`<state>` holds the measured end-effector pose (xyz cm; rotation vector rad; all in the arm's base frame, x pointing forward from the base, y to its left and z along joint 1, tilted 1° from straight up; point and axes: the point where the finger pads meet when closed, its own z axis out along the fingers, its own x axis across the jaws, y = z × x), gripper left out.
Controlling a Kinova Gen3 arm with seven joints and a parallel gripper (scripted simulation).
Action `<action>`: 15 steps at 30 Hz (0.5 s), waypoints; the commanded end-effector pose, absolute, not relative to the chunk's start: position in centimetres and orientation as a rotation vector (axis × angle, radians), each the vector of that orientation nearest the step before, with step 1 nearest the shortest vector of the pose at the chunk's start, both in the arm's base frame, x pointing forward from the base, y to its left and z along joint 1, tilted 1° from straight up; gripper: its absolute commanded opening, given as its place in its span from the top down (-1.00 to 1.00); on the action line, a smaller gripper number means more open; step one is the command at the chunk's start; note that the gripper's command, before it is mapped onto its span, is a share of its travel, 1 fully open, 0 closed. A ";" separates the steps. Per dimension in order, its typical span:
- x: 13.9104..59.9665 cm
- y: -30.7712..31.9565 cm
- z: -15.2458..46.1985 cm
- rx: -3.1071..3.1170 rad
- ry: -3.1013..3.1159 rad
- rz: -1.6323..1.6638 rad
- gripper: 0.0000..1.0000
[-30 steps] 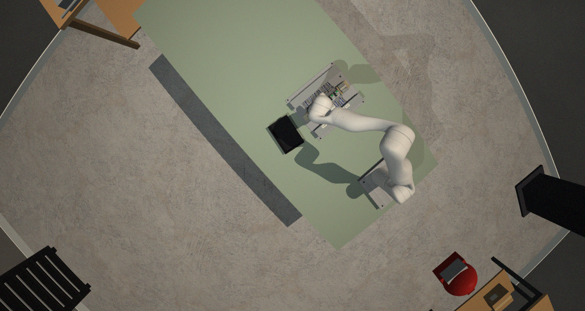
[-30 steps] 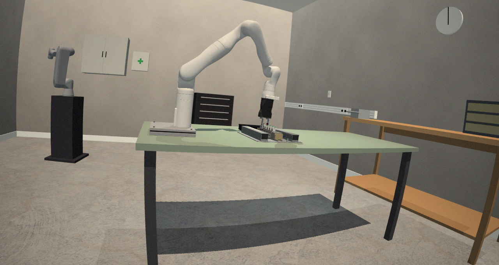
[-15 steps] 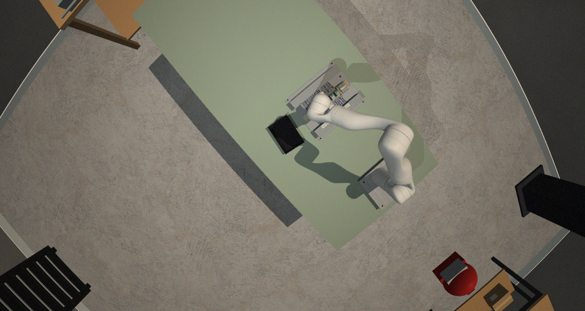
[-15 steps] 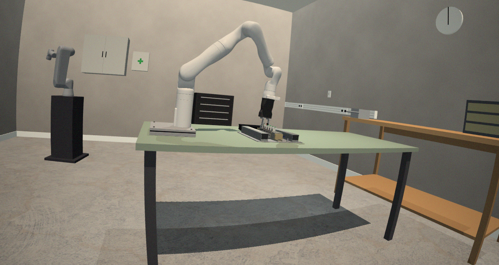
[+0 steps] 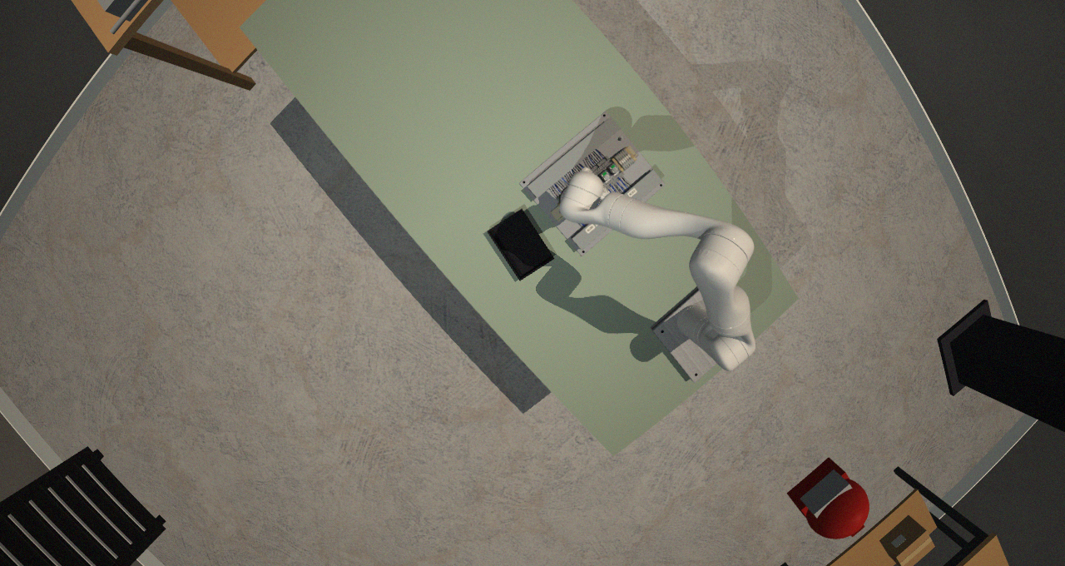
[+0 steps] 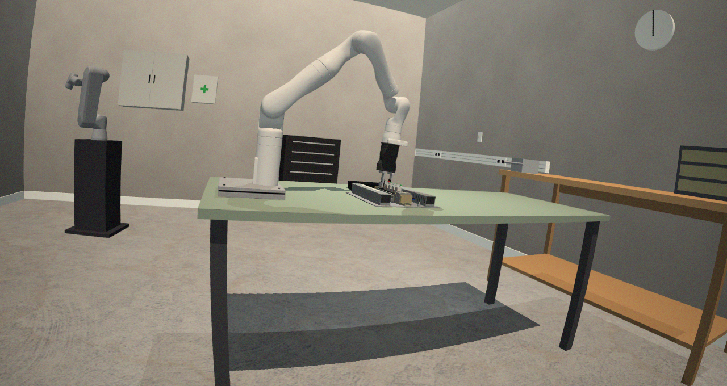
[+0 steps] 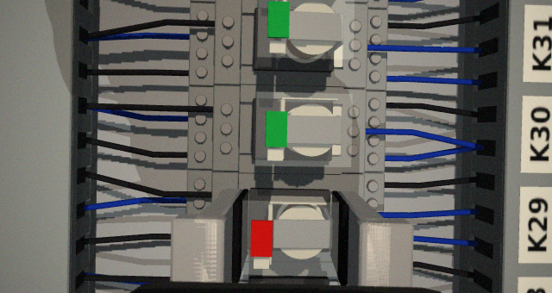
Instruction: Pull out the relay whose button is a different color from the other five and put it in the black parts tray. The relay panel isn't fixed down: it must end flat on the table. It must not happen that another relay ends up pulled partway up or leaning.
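Note:
In the wrist view my gripper (image 7: 289, 222) is shut on the relay with the red button (image 7: 288, 237), one finger on each side of its clear case, by the K29 label. Two relays with green buttons (image 7: 297, 129) (image 7: 299, 30) sit in their sockets farther along the row. The relay panel (image 5: 596, 173) lies on the green table, and it also shows in the side view (image 6: 393, 196). The black parts tray (image 5: 519, 244) sits on the table just beside the panel. My wrist hides the held relay in the overhead view.
Wire ducts with black and blue wires run along both sides of the relay row (image 7: 431, 112). The arm's base plate (image 5: 688, 343) is bolted near the table's corner. A wooden bench (image 6: 635, 221) stands beside the table.

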<state>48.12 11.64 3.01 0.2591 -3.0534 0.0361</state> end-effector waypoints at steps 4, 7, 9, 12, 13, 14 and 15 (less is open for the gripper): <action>48.1 11.7 3.1 0.260 -3.066 0.034 1.00; 48.1 11.7 3.1 0.261 -3.068 0.034 1.00; 48.1 11.7 3.1 0.261 -3.068 0.034 1.00; 48.1 11.7 3.1 0.261 -3.073 0.034 1.00; 48.1 11.7 3.1 0.261 -3.076 0.033 1.00; 48.1 11.7 3.1 0.262 -3.079 0.033 1.00; 48.1 11.7 3.1 0.262 -3.082 0.033 1.00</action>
